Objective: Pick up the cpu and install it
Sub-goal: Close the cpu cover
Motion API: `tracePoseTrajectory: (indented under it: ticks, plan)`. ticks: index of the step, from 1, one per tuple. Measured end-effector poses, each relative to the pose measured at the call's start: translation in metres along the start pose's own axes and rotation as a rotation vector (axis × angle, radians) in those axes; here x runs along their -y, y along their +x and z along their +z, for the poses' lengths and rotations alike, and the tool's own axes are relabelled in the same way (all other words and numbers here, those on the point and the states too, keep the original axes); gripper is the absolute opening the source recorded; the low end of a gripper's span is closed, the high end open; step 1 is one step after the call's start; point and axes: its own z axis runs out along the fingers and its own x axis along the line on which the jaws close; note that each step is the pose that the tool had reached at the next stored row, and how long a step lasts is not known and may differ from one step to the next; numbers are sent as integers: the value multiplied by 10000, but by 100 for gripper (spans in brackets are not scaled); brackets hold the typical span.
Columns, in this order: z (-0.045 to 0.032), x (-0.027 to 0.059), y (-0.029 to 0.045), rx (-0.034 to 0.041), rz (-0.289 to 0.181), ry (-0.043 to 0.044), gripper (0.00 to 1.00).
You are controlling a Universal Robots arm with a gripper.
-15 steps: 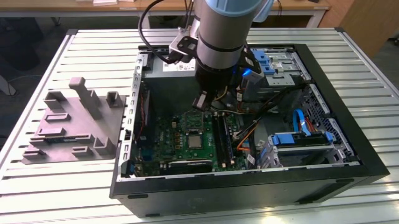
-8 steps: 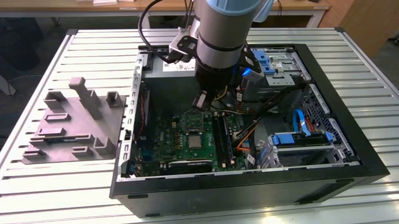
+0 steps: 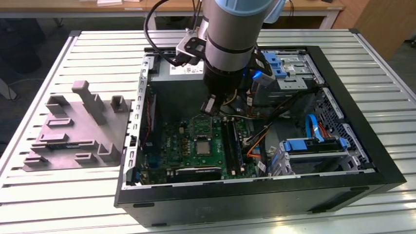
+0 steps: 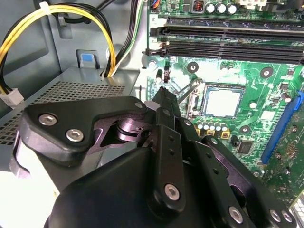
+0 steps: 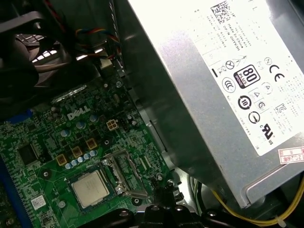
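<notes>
The cpu apparently sits in its socket inside the case

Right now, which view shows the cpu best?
The second wrist view: the cpu lies flat in its socket, unobstructed, metal top plain. The first wrist view also shows it, nearer the frame's edge. In the exterior view it is a small grey square on the motherboard.

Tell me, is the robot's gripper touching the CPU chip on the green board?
Apart. In the second wrist view the gripper ends short of the cpu, with bare green motherboard and the socket's frame between them.
</notes>
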Motion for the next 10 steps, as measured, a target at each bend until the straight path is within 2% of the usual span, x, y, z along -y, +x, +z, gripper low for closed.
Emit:
tracePoseTrajectory:
  ticks: [8,9,10]
  plan:
    - [-1,-8,4,-31,-184,-12,11]
    - [0,-10,5,-65,-215,1,11]
    - [-2,-12,6,-141,-237,36,11]
